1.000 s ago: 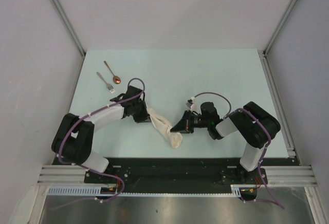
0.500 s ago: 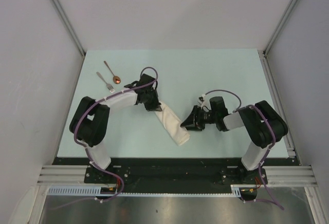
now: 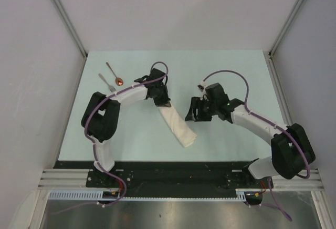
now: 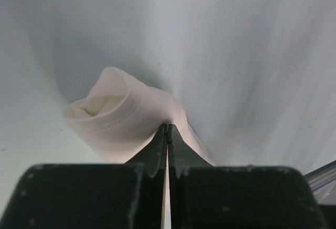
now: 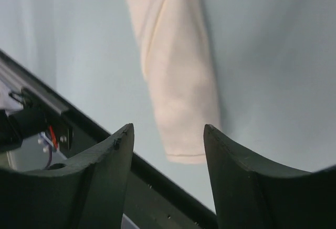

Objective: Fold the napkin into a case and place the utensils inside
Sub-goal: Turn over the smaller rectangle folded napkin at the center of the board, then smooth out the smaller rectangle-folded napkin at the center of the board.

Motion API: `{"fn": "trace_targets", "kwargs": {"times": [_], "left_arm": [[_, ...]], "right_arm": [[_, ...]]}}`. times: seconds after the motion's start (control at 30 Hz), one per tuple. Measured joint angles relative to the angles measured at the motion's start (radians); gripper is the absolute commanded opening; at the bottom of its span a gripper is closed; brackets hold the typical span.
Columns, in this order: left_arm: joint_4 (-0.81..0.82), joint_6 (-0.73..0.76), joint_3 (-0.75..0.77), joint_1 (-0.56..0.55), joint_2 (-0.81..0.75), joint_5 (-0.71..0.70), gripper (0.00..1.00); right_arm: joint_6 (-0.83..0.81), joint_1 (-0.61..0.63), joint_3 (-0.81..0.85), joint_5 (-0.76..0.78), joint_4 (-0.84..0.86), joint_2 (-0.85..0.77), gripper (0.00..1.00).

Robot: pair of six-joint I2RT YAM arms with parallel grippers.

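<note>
The cream-white napkin (image 3: 176, 124) lies as a long narrow case slanting from the table's middle toward the near edge. My left gripper (image 3: 163, 103) is shut on its far end, the cloth (image 4: 123, 118) pinched between the closed jaws. My right gripper (image 3: 192, 109) hangs open just right of the case, apart from it; in the right wrist view the case (image 5: 176, 76) lies beyond the spread fingertips (image 5: 124, 134). The silver fork (image 3: 107, 84) and the copper-bowled spoon (image 3: 115, 74) lie side by side at the far left.
The pale green table (image 3: 236, 76) ends at a black rail (image 3: 173, 163) along the near edge, close to the case's lower end. Grey walls stand on the left, right and far sides.
The right gripper has let go of the napkin, opened and moved up and away to the right. The left gripper has dragged the napkin's far end further from the near edge, stretching it straight.
</note>
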Motion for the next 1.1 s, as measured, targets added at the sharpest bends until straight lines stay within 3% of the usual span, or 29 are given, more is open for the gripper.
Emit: {"fn": "trace_targets", "kwargs": {"times": [0.1, 0.2, 0.33, 0.6, 0.73, 0.77, 0.83, 1.0, 1.1], "left_arm": [[-0.012, 0.016, 0.011, 0.000, 0.011, 0.007, 0.00], [-0.008, 0.029, 0.027, 0.000, 0.043, 0.027, 0.00], [-0.002, 0.034, 0.028, 0.000, 0.082, 0.056, 0.00], [-0.009, 0.062, 0.073, 0.000, 0.129, 0.092, 0.02], [-0.035, 0.109, 0.106, 0.000, 0.129, 0.097, 0.23], [-0.044, 0.120, 0.113, 0.002, 0.124, 0.098, 0.23], [-0.065, 0.140, 0.115, 0.009, 0.100, 0.106, 0.23], [-0.088, 0.167, 0.091, 0.056, 0.006, 0.147, 0.08], [-0.082, 0.175, 0.062, 0.105, -0.034, 0.174, 0.05]], "right_arm": [[0.029, 0.110, -0.013, 0.005, -0.007, -0.002, 0.50], [0.072, 0.201, -0.060, -0.007, 0.042, -0.001, 0.36], [0.114, 0.218, -0.127, -0.005, 0.111, 0.013, 0.24], [0.121, 0.174, -0.225, 0.020, 0.211, 0.108, 0.23], [0.113, 0.173, -0.223, 0.028, 0.206, 0.100, 0.24], [0.112, 0.174, -0.220, 0.032, 0.195, 0.092, 0.24], [0.108, 0.174, -0.207, 0.042, 0.164, 0.070, 0.25], [0.106, 0.175, -0.167, 0.048, 0.138, 0.030, 0.26], [0.110, 0.185, -0.145, 0.038, 0.147, 0.029, 0.26]]}}
